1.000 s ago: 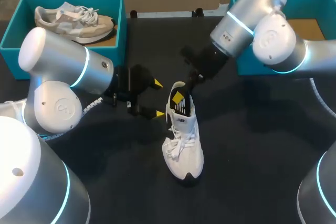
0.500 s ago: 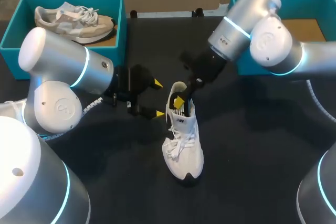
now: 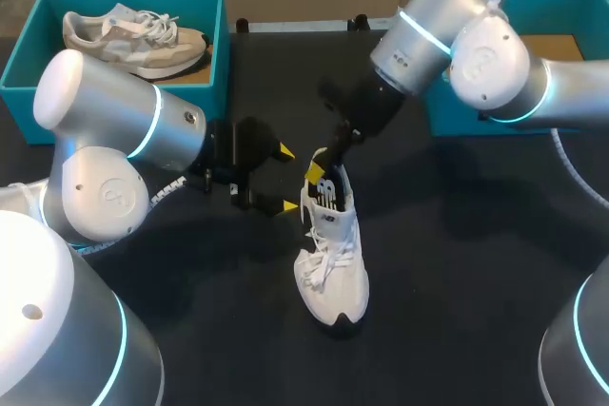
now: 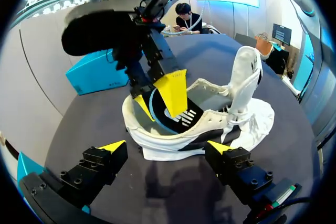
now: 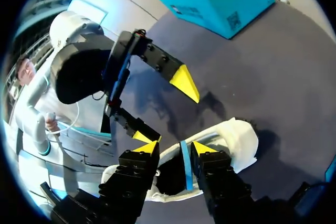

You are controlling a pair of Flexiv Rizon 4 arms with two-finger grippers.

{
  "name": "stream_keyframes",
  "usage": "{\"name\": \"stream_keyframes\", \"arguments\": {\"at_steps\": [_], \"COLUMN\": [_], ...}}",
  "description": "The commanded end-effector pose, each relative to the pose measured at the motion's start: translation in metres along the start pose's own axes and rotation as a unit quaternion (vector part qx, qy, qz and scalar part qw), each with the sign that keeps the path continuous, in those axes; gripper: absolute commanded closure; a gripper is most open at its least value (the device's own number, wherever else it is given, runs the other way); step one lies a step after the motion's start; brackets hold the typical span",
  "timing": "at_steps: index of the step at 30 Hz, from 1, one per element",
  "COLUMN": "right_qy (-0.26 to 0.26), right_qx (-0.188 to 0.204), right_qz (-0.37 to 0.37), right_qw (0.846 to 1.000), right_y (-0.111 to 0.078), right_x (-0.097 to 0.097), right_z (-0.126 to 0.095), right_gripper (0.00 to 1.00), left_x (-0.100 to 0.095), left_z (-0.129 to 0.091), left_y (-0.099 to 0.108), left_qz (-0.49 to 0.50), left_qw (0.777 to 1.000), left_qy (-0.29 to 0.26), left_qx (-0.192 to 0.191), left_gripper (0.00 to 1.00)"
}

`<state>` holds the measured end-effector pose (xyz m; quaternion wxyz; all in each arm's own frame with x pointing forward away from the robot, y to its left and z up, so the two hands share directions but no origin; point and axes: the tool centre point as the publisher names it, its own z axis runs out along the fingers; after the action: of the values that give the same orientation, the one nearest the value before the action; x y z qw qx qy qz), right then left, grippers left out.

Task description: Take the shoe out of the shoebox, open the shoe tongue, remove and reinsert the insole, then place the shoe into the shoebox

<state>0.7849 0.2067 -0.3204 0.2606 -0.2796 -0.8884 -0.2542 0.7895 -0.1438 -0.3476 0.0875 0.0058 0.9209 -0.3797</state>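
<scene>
My right gripper [image 3: 319, 173], in from the upper right, is at the heel opening of the white shoe [image 3: 331, 254], fingers pinched tight on the dark insole [image 3: 327, 194], which sticks partly out. The shoe sits mid-frame on the desk [image 3: 457, 263], toe toward the bottom edge. My left gripper [image 3: 286, 179] hangs wide open just left of the heel, holding nothing.

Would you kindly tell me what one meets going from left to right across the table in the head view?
left shoebox holding the beige shoe → left end effector → white shoe → right shoebox
</scene>
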Motion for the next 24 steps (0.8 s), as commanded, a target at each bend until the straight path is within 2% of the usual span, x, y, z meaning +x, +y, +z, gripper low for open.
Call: {"name": "stream_keyframes", "arguments": {"at_steps": [1,9,20,24], "right_qy": [-0.01,-0.011,-0.043,-0.059], "right_qx": [-0.001,-0.01,-0.029,-0.059], "right_qz": [-0.008,-0.033,-0.059,-0.059], "right_qw": [1.0,0.999,0.997,0.995], "right_y": [0.004,0.017,0.032,0.029], "right_x": [0.006,0.003,0.002,0.002], "right_z": [-0.008,-0.013,-0.038,-0.052], "right_gripper": [0.61,0.62,0.6,0.61], "left_x": [0.001,0.001,0.001,0.001], "left_z": [0.0,0.0,0.0,0.0], "left_y": [0.0,0.0,0.0,0.0], "left_qz": [0.0,0.0,0.0,0.0], "left_qw": [1.0,1.0,1.0,1.0], "left_qy": [-0.001,-0.001,-0.001,-0.001], "left_qx": [0.0,0.0,0.0,0.0], "left_gripper": [0.0,0.0,0.0,0.0]}}
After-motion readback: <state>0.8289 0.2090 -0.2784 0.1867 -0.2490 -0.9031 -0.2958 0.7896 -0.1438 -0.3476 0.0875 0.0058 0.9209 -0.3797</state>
